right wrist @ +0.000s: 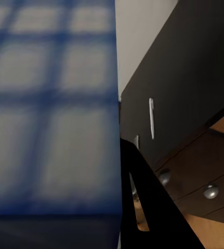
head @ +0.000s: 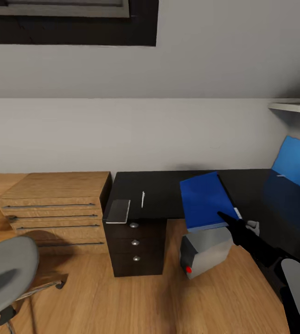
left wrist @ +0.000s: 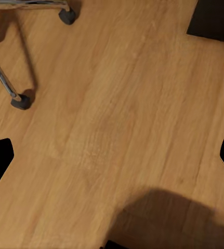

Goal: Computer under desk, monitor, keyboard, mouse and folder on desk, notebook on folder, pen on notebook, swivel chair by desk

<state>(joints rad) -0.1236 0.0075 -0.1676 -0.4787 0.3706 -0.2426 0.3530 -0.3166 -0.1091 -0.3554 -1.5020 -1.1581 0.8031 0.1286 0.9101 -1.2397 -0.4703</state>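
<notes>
The bright-blue folder (head: 203, 198) is held tilted in the air at the black desk (head: 159, 185), its near edge hanging over the front. My right gripper (head: 225, 218) is shut on the folder's near right corner. In the right wrist view the folder (right wrist: 49, 104) looms close beside one black finger (right wrist: 143, 202). The grey notebook (head: 118, 211) sits on the desk's left front corner, and the white pen (head: 143, 199) lies just right of it. The light-grey computer (head: 205, 250) stands under the desk. The swivel chair (head: 6, 273) is at the lower left. My left gripper (left wrist: 112, 161) hangs open over the wood floor.
A light wooden drawer chest (head: 57, 204) stands left of the desk's dark drawer unit (head: 136, 248). A slanted blue panel (head: 298, 162) sits at the desk's far right under a white shelf (head: 293, 107). The chair's chrome legs and casters (left wrist: 21, 101) are near my left gripper.
</notes>
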